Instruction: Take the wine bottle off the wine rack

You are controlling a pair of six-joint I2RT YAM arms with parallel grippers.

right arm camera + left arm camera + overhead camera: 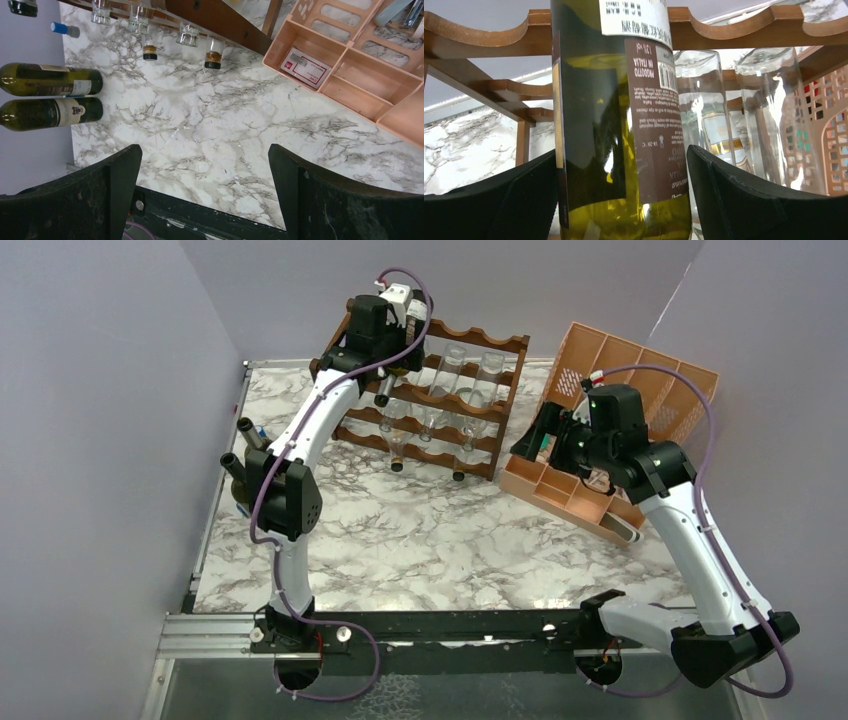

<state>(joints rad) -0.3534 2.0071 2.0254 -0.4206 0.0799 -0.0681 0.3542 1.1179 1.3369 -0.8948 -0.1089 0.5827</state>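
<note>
Left end effector (622,152) straddles the green wine bottle (594,100) on the wine rack (478,338) at eleven o'clock, grip unclear. Right end effector (204,150) at two o'clock gapes wide, empty.

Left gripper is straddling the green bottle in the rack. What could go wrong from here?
1. The left gripper flanks the wine bottle on smooth glass and label; a weak clamp could let it slip.
2. The clear bottles lie right beside it; a skewed pull may knock them.
3. The wine rack might drag along.
</note>
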